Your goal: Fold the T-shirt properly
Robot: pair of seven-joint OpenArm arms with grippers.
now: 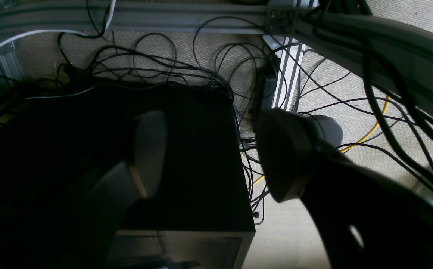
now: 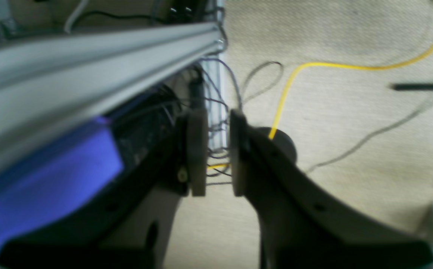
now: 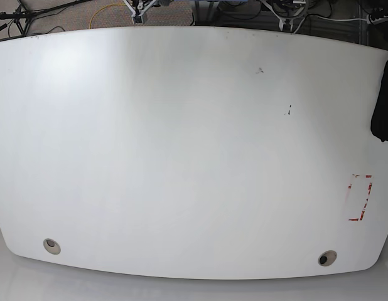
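Observation:
A strip of the black T-shirt [image 3: 383,100] shows at the right edge of the base view, by the table's right side; most of it lies out of frame. Neither gripper appears in the base view. In the left wrist view my left gripper [image 1: 216,149] is wide open and holds nothing; it hangs over a black box and the floor. In the right wrist view my right gripper [image 2: 216,149] stands open by a narrow gap with nothing between its fingers [image 2: 198,153], above the carpet.
The white table [image 3: 181,157] carries a red-marked rectangle [image 3: 360,198] near its right front and two round holes [image 3: 51,246]. Below the left arm are a black box [image 1: 186,179] and tangled cables [image 1: 164,67]. An aluminium rail [image 2: 89,59] and a yellow cable [image 2: 351,66] pass by the right gripper.

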